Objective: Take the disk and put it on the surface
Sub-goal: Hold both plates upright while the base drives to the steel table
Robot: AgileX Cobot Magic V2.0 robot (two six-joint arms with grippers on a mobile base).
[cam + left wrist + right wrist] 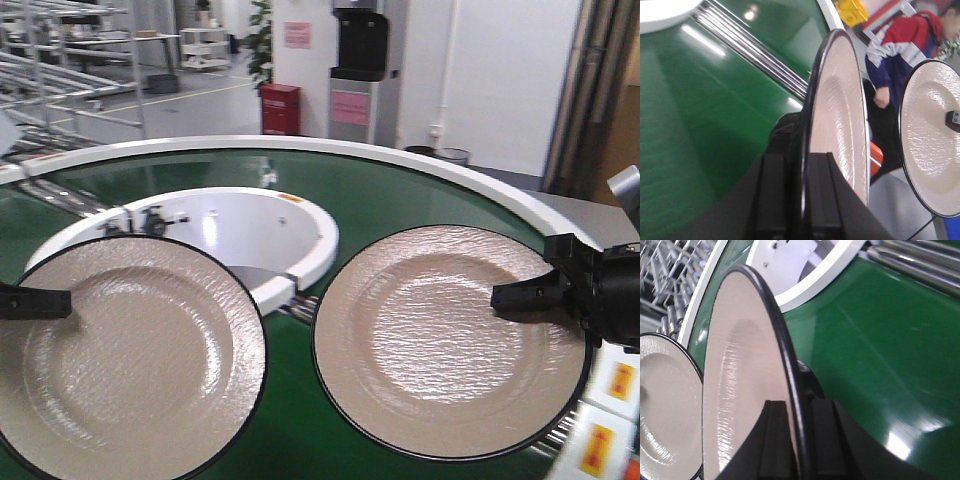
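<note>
Two cream disks with black rims are held steeply tilted over the green conveyor belt [300, 425]. The left gripper [800, 160] is clamped on the outer edge of the left disk [130, 360]. The right gripper [799, 407] pinches the outer edge of the right disk [450, 340]. Only a narrow strip of belt shows between the two rims. The right disk's near edge overhangs the belt's border, and bare belt lies open ahead up to the white outer rim [400, 158].
</note>
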